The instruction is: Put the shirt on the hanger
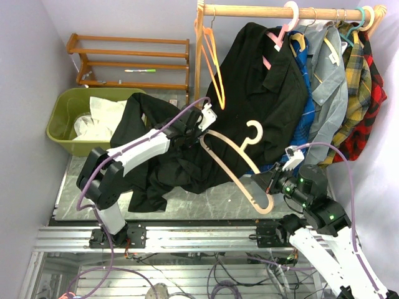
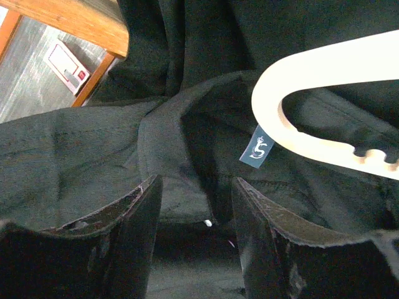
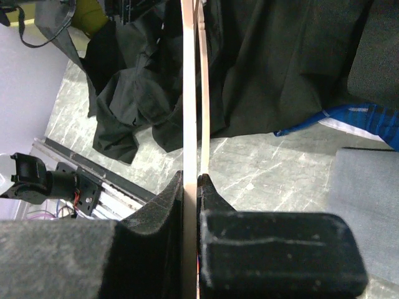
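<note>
Right gripper [image 3: 191,180]: your pads are clamped on the hanger [image 2: 336,62], which is held edge-on over the table [image 3: 262,168].
Left gripper [image 2: 194,185]: your jaws stand apart, with shirt [image 1: 181,165] fabric just ahead.
Shirt: it is heaped on the table under your left arm, and the hanger's far end sits just above it.
Behind: a second black shirt [image 1: 268,93] on a pink hanger [image 1: 277,34] crowds the hook.
Left: a green bin [image 1: 59,128].
</note>
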You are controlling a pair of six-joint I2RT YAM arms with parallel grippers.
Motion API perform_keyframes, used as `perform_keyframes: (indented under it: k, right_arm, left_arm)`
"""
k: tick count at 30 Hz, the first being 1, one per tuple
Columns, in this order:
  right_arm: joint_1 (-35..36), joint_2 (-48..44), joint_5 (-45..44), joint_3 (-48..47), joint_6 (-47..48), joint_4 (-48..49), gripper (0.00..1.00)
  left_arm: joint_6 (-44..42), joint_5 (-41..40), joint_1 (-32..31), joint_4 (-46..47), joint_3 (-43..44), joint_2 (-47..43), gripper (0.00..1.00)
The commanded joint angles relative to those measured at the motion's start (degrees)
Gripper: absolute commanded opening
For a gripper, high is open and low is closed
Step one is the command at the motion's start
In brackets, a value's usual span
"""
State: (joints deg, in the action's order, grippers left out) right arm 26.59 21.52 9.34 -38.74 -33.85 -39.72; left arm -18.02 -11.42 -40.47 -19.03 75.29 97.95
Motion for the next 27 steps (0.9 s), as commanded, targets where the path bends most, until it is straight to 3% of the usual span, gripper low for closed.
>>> perform_keyframes:
  k: [1, 6, 10, 12, 19, 27]
  right_arm:
    - [-0.3, -0.4, -0.8, -0.7, -0.1, 2.4, 0.00]
    - [-0.3, 0.2, -0.6, -1.0, 0.1, 2.7, 0.00]
    - [-0.3, 0.2, 0.0, -0.8, -0.1, 3.7, 0.00]
    - [-0.3, 0.4, 1.8, 0.0, -0.1, 5.9, 0.00]
    - [-0.3, 1.6, 7.4, 4.5, -2.0, 16.8, 0.00]
    - [-0.3, 2.4, 8.0, 7.3, -2.5, 21.3, 0.00]
  left_arm:
    - [-1.2, -4.3, -0.4, 5.9, -1.3, 1.8, 0.57]
    - [-1.7, -5.6, -0.4, 7.4, -1.3, 2.7, 0.42]
    - [-2.1, -8.2, -0.4, 8.9, -1.5, 2.2, 0.16]
    - [-2.2, -8.8, -0.4, 8.0, -0.4, 1.7, 0.07]
    - [-2.8, -7.2, -0.4, 0.8, 6.4, -0.5, 0.07]
    - [-1.5, -4.6, -0.3, -6.7, 12.0, -2.0, 0.07]
